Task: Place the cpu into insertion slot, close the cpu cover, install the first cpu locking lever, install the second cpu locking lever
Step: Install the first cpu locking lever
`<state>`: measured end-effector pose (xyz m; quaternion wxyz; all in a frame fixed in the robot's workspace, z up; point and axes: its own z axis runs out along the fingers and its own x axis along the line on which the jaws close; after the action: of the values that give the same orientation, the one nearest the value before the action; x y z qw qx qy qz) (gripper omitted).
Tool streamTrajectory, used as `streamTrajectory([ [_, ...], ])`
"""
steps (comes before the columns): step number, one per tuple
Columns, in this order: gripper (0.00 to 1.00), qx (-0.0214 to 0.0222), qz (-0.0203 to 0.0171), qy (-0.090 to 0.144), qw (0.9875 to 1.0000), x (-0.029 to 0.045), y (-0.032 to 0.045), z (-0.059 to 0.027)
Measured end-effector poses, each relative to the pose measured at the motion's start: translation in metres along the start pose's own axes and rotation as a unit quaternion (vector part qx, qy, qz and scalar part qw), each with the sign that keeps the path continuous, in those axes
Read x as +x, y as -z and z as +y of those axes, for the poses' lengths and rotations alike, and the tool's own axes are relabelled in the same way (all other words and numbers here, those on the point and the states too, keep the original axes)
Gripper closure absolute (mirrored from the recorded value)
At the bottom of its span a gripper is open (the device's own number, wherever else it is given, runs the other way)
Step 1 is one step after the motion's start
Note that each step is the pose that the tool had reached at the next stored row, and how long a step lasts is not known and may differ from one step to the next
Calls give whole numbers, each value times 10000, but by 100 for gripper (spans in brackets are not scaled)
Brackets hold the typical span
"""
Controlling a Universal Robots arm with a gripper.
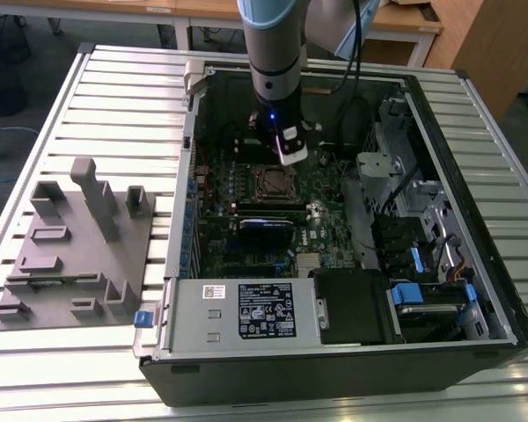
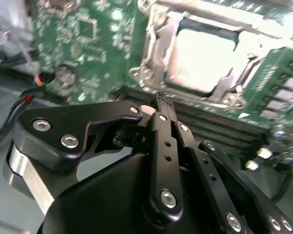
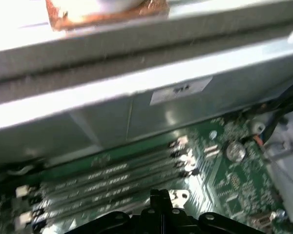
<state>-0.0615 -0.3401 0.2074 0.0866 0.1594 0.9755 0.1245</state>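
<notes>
Sitting in its slot on the green board, the cpu [image 2: 202, 58] is seen in the second wrist view as a flat silver square. The cpu cover [image 2: 158, 51] is laid around it as a thin shiny frame, and the chip shows through its window. Whether the cover is pressed fully flat cannot be told, and the locking levers cannot be made out clearly.

In the exterior view the socket [image 1: 274, 183] is seen near the middle of the board, inside the open computer case [image 1: 475, 264]. The case is laid on its side on a bench [image 1: 97, 97] made of metal slats. A grey holder block [image 1: 75, 246] is set on the bench on the exterior view's left.

The pincer [image 2: 161, 105] is closed, with its black tips pressed together and nothing held between them. It is held just beside the socket, near the long memory slots [image 3: 107, 187].

Trouble could be caused if the closed tips were pushed into the board or the memory slots, because small parts could be scratched or broken. The cover could also be bent if it were pressed while crooked.

The arm [image 1: 273, 53] is held almost straight up and down over the case, with the wrist pointed down at the board.
</notes>
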Motion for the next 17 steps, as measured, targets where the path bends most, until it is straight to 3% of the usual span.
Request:
streamTrajectory([
  [2, 90, 164, 73, 2, 9998, 0, 0, 0],
  [5, 90, 388, 222, -9, 9990, 0, -1, 0],
  [10, 90, 787, 464, -24, 9958, 0, -1, 0],
  [11, 90, 822, 483, -25, 9954, 0, -1, 0],
  [17, 90, 824, 487, -19, 9954, -12, -2, 4],
])
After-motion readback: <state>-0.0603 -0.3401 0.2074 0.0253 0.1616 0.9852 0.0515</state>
